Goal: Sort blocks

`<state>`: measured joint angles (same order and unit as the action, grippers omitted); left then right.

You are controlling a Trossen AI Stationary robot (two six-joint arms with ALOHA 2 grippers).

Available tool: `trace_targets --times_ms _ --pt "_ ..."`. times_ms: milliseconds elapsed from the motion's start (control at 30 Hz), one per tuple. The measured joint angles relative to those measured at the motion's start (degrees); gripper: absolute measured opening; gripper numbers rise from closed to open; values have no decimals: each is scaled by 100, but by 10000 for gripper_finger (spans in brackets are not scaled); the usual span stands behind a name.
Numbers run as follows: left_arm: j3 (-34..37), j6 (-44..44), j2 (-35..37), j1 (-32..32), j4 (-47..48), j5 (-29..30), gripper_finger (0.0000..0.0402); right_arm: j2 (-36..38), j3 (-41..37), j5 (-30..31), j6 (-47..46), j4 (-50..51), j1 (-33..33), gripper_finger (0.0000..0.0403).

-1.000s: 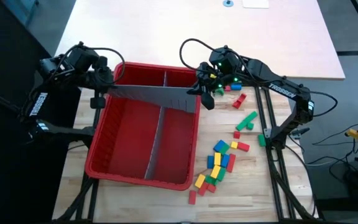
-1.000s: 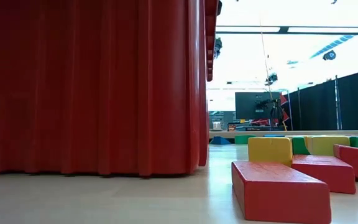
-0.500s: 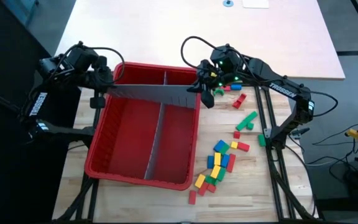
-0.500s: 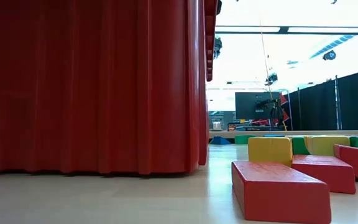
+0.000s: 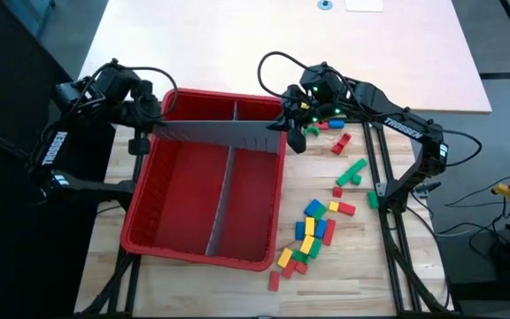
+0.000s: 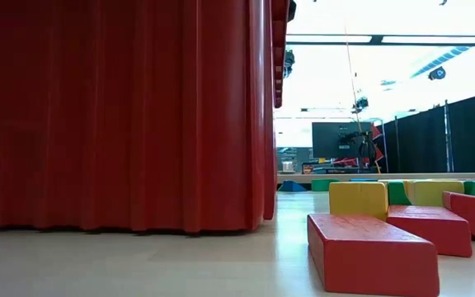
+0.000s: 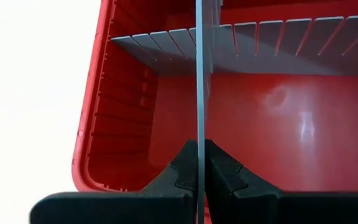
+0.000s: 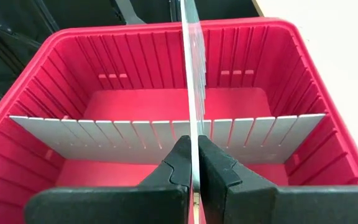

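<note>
Above the far end of a red bin (image 5: 162,232) on the wooden table (image 5: 343,283), two dark robot arms held a flat grey slotted panel (image 5: 215,135) between them, one at each end. The left gripper (image 5: 145,121) pinched the panel's edge at the bin's left wall, its jaws closed down to the thickness of the sheet; the left wrist view showed the panel edge-on (image 7: 199,93), clamped between two dark fingers (image 7: 182,171). The right gripper (image 5: 289,125) gripped the opposite end at the bin's right wall in the same narrow pinch, the sheet (image 8: 190,87) running straight out from between its fingers (image 8: 180,158). The panel lay crosswise over the bin, slanting slightly from the far left toward the right. Inside the bin, a second grey divider (image 5: 222,195) ran lengthwise down the middle, and in both wrist views it appeared as a slotted wall (image 8: 166,140) spanning the red interior.

The blocks (image 5: 312,230), small bricks in red, green, blue and yellow, lay scattered on the table to the right of the bin, outside it, from beside the right gripper down to the bin's near corner. At table height, a red block (image 6: 369,252) and a yellow one (image 6: 358,200) lay near the bin's ribbed wall (image 6: 122,115).
</note>
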<state>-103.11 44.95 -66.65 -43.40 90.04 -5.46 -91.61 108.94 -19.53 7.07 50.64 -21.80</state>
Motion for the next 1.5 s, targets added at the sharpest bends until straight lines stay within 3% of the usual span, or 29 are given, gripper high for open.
trace_targets --times_ms 1500 --pt "-26 -2 -267 9 -85 -264 0 31 324 -20 -1 606 13 0"
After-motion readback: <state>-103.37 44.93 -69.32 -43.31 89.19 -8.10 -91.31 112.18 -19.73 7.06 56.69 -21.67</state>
